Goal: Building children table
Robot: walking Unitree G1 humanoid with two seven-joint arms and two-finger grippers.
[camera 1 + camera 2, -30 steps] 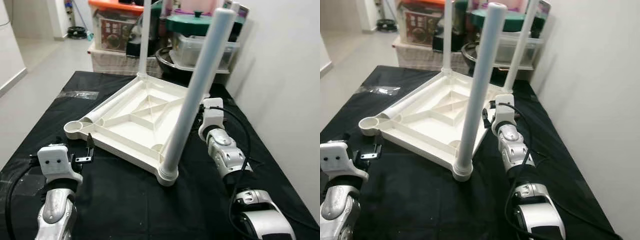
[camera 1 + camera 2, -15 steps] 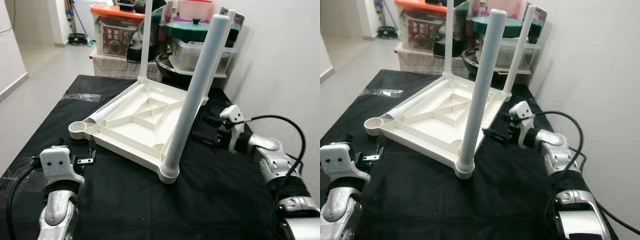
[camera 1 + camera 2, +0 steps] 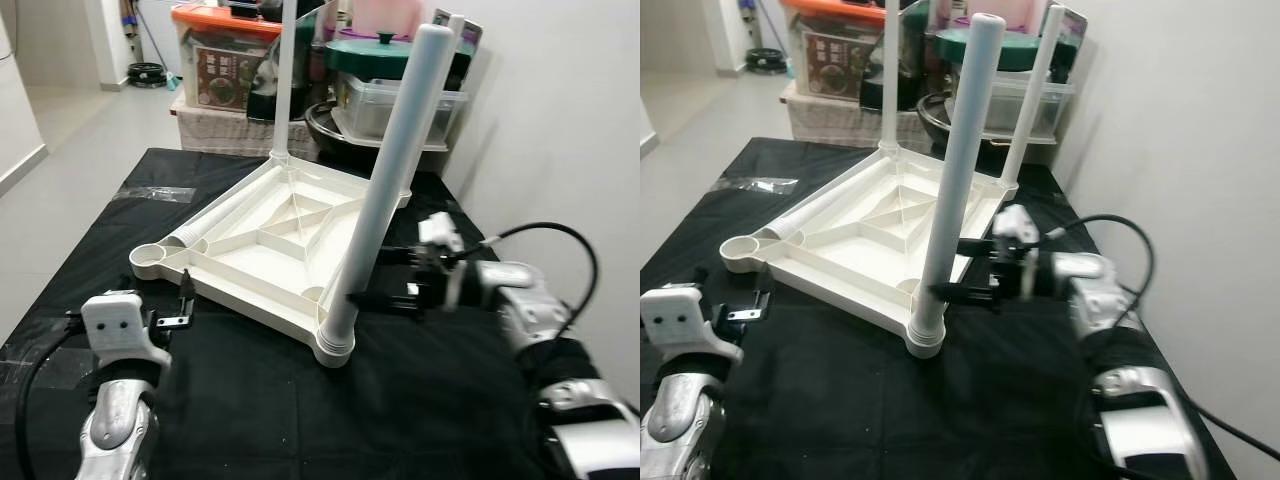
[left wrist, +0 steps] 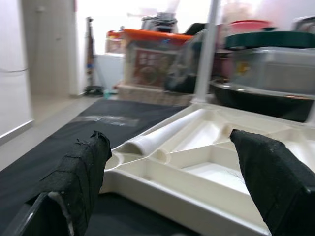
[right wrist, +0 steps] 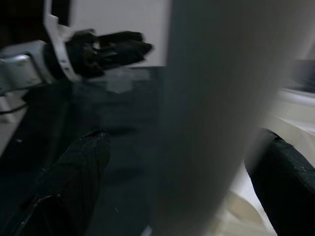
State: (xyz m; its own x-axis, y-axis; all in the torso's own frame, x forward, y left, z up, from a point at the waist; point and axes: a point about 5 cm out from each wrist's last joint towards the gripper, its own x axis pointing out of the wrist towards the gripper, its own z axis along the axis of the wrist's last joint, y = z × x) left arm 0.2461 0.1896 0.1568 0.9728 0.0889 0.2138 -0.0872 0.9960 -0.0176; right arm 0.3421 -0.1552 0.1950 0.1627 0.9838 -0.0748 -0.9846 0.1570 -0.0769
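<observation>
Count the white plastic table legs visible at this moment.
4. Three stand upright in the upturned white tabletop: near corner leg, far-left leg, far-right leg. One loose leg lies along the tabletop's left edge.

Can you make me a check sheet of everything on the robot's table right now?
Surface: black cloth-covered table, a clear plastic scrap at its far left.
Job's things: white tabletop lying upside down; near leg and two far legs standing in corner sockets; one loose leg lying inside it; left corner socket unfilled.
Clutter: nothing seen on the table besides the scrap and another clear plastic piece at the near left.
Grippers: right gripper open, fingers either side of the near leg's lower part; left gripper open, just short of the tabletop's front edge.
Cables: black cable looping over the right arm.
Surroundings: storage boxes and pots behind; white wall on the right.
</observation>
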